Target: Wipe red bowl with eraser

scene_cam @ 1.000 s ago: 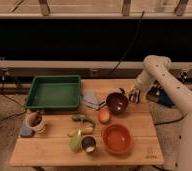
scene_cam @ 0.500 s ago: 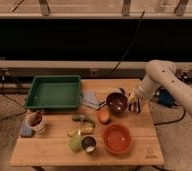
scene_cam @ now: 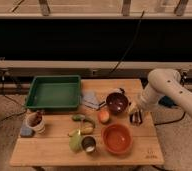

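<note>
As arm (scene_cam: 163, 86) rose, closed claw (scene_cam: 135, 118) now higher, beside maroon bowl (scene_cam: 117, 102).

Terracotta red bowl (scene_cam: 117, 138), green tray (scene_cam: 53, 92), dark claw (scene_cam: 136, 117) beside maroon bowl (scene_cam: 117, 102).

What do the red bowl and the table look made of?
The red bowl looks like glazed ceramic or plastic: smooth, uniform orange-red, faint sheen. The table is wood: pale planks with seams, matte. The claw, over the table's right side, holds the eraser.
</note>
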`<control>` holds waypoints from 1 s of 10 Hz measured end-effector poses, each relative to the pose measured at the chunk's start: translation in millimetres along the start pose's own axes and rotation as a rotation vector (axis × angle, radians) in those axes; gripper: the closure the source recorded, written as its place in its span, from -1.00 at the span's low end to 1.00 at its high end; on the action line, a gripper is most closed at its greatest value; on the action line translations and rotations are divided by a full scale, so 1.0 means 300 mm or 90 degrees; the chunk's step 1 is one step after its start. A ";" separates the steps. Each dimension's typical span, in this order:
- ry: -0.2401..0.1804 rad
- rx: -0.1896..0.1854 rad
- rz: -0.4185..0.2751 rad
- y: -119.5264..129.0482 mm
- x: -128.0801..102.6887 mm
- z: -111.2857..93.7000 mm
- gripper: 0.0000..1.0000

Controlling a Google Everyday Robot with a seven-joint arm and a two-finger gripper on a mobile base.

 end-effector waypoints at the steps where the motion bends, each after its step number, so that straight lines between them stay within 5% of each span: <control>1: 0.003 -0.001 -0.003 0.003 -0.028 0.021 1.00; 7: -0.003 0.024 -0.030 -0.014 -0.203 0.084 1.00; 10: -0.005 0.025 -0.033 -0.022 -0.203 0.085 1.00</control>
